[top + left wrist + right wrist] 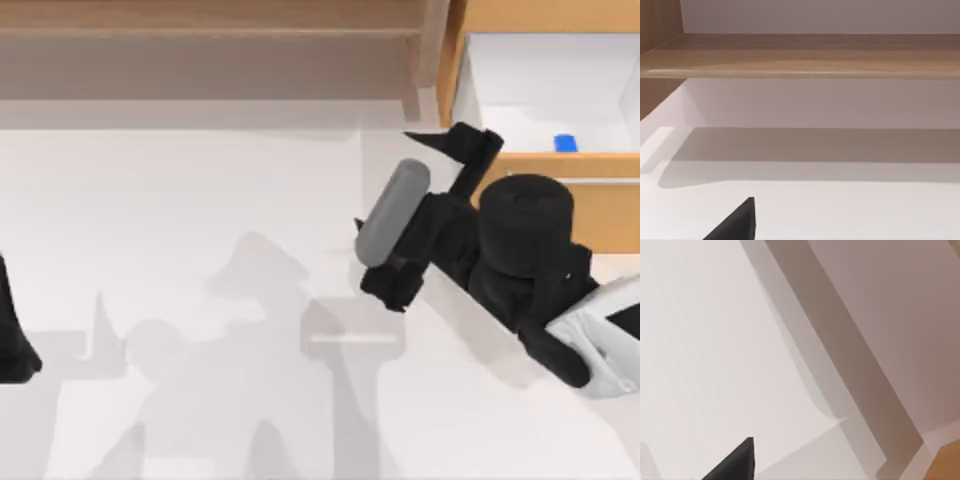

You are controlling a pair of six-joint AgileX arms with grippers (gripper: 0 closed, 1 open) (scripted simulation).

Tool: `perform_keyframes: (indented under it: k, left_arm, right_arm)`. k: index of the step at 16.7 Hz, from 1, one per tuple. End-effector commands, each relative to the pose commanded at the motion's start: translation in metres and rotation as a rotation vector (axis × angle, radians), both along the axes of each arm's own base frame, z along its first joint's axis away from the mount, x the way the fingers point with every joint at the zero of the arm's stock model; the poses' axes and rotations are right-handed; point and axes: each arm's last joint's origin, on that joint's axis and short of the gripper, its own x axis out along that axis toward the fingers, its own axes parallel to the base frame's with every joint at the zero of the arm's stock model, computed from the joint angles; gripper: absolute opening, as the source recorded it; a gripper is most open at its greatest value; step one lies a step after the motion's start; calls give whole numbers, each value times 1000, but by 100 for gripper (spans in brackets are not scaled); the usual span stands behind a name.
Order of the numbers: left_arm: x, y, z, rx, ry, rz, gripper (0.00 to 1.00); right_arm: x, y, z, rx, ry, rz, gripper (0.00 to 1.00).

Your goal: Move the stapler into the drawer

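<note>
1. The drawer [560, 165] is pulled open at the top right of the counter [200, 250]. Its white inside shows behind the orange front edge.
2. The stapler [565, 143] lies inside the drawer, just behind the front edge, with white floor free around it.
3. The right tool [440, 140] sits just left of the drawer's left front corner, over the counter. I cannot tell if it is open or closed.
4. The right arm [500, 250] leans in from the right side, across the drawer front.
5. The left arm [12, 340] rests at the left edge of the counter.
6. The long brown shelf [210, 50] runs along the back edge. The middle of the counter is wide free room.
</note>
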Motion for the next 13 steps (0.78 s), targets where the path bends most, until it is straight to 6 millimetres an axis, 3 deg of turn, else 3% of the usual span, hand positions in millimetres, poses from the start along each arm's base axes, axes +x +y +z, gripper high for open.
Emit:
perform_keyframes:
  k: [4, 9, 13]
  left_arm:
    - [0, 0, 0, 0, 0, 0, 100]
    - [0, 0, 0, 0, 0, 0, 100]
    - [0, 0, 0, 0, 0, 0, 100]
  right_arm:
    - [-31, -48, -12, -238, -302, -96, 100]
    - [-53, -112, -24, -551, -420, -335, 100]
    - [-56, -130, -26, -635, -420, -422, 100]
